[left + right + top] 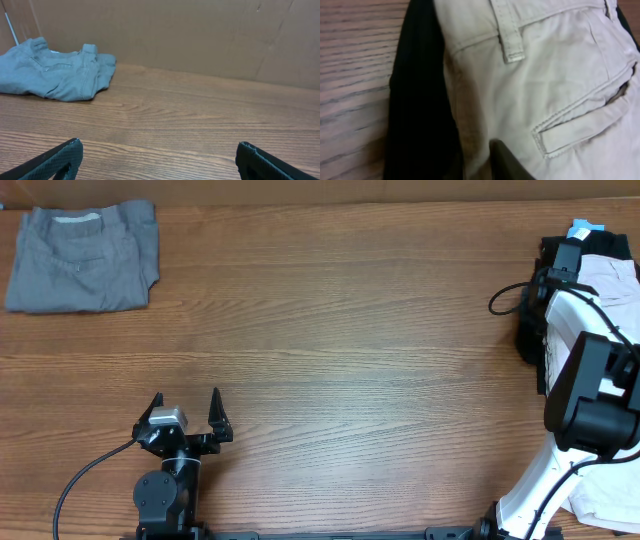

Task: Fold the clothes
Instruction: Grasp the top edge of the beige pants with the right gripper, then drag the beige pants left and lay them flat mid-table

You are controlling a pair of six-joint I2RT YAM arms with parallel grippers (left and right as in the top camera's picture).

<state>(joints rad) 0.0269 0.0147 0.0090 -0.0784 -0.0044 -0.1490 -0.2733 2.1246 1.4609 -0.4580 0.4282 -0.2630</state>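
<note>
Cream-beige shorts (545, 75) with a belt loop and a back pocket lie on a black garment (415, 100) at the table's right edge. They also show in the overhead view (612, 275), with a blue tag (583, 227) at the far end. My right gripper (480, 162) is pressed into the shorts' edge next to the black garment. One dark finger shows near the centre with cloth bunched beside it, and the gripper looks shut on the shorts. Folded grey shorts (82, 258) lie at the far left. My left gripper (186, 412) is open and empty above bare wood.
The wooden table (330, 350) spreads between the two piles. More pale cloth (600, 502) lies at the near right under my right arm. A brown cardboard wall (200, 35) stands behind the table. The grey shorts also show in the left wrist view (55, 75).
</note>
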